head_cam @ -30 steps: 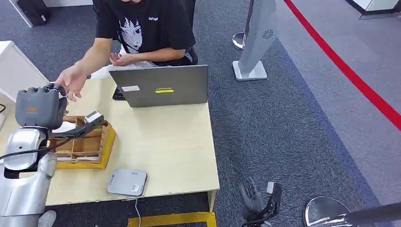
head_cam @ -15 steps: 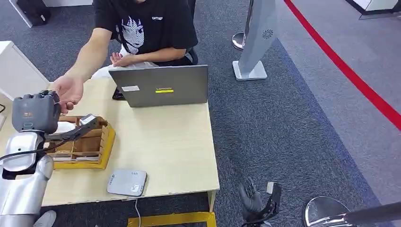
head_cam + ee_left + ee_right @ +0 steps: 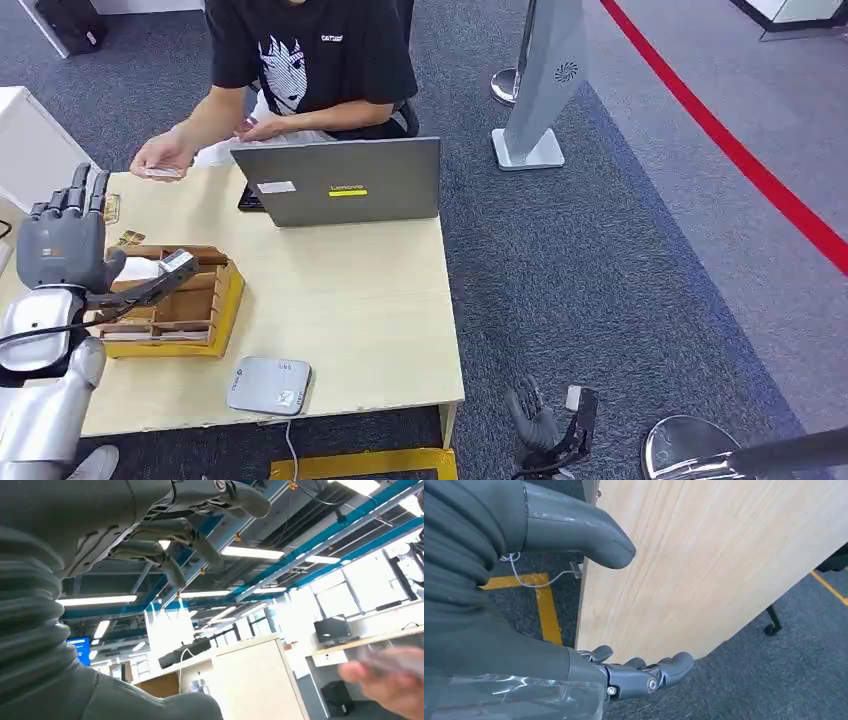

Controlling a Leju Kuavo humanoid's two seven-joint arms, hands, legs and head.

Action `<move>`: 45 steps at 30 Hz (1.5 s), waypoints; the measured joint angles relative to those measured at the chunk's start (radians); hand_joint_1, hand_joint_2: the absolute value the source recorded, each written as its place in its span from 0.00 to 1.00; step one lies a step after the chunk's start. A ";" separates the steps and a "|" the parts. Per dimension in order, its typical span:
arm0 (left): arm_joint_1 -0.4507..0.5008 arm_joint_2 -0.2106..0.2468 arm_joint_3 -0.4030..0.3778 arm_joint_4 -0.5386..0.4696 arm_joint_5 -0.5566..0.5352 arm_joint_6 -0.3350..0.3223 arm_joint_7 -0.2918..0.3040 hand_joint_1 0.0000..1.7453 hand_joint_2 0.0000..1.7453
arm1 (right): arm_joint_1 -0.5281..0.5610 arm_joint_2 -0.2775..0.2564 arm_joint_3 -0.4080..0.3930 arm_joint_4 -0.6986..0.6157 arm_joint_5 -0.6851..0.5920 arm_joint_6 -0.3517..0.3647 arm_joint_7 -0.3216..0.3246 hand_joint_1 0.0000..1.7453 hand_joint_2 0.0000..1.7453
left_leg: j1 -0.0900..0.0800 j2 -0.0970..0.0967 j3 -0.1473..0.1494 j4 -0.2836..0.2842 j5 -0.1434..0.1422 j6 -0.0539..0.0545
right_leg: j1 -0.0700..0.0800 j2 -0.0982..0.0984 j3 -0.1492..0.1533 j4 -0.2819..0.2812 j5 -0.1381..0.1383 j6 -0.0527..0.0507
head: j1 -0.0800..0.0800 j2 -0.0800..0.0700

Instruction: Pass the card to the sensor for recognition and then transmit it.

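A person's hand holds the small card above the table's far left corner, apart from my hand. My left hand is raised over the table's left edge, fingers spread upward and holding nothing. In the left wrist view the person's hand with the card is a blur beyond my fingers. The grey sensor box lies flat near the table's front edge. My right hand hangs beside the table's right side, its thumb and fingers apart and empty.
A wooden compartment box on a yellow base sits just right of my left hand. A closed-back grey laptop stands at the far edge before the seated person. Two loose cards lie near the far left. The table's side panel faces my right hand.
The person has taken the card from my left hand and drawn it back toward the laptop. My left hand has opened its fingers and shifted slightly left. The right arm has not moved.
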 joint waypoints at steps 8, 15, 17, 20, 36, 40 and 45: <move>0.018 0.000 0.000 -0.002 0.000 0.004 -0.009 0.00 1.00 | 0.000 0.000 -0.005 0.000 0.006 0.000 -0.001 0.00 1.00 | 0.000 0.000 0.000 0.000 0.000 0.000 | 0.000 0.000 0.000 0.000 0.000 0.000 | 0.000 0.000; 0.083 0.022 -0.018 -0.094 0.000 0.049 -0.067 0.00 1.00 | 0.005 0.000 -0.030 -0.001 0.011 0.008 -0.016 0.00 1.00 | 0.000 0.001 0.000 0.000 0.000 0.000 | 0.000 0.001 0.000 0.000 0.000 0.000 | 0.000 0.000; 0.145 0.021 -0.027 -0.171 0.000 0.051 -0.117 0.00 1.00 | 0.009 0.000 -0.045 -0.002 0.011 0.015 -0.022 0.00 1.00 | -0.001 0.001 0.000 0.000 -0.001 0.000 | 0.000 0.002 0.000 0.000 -0.001 0.000 | 0.000 0.000; 0.217 0.021 -0.037 -0.250 0.000 0.049 -0.129 0.00 1.00 | 0.016 0.000 -0.064 -0.005 0.016 0.016 -0.027 0.00 1.00 | 0.000 0.002 0.000 0.000 -0.002 0.000 | 0.000 0.003 -0.001 -0.001 -0.001 0.000 | 0.000 0.000; 0.513 0.038 -0.060 -0.445 0.028 0.085 -0.140 0.00 1.00 | 0.043 -0.001 -0.174 -0.016 0.021 0.028 -0.047 0.00 1.00 | 0.000 0.001 0.000 0.000 -0.002 0.000 | 0.000 0.002 -0.001 -0.001 -0.001 0.001 | 0.000 0.000; 0.532 0.038 -0.060 -0.446 0.032 0.087 -0.143 0.00 1.00 | 0.045 -0.002 -0.182 -0.016 0.025 0.031 -0.047 0.00 1.00 | 0.000 0.001 0.000 0.000 -0.002 0.000 | 0.000 0.002 0.000 -0.001 -0.001 0.001 | 0.000 0.000; 0.567 0.033 -0.044 -0.442 0.047 0.090 -0.141 0.00 1.00 | 0.051 -0.002 -0.192 -0.019 0.034 0.035 -0.049 0.00 1.00 | 0.000 0.001 0.000 0.000 -0.002 0.000 | 0.000 0.002 0.000 -0.001 -0.001 0.001 | 0.000 0.000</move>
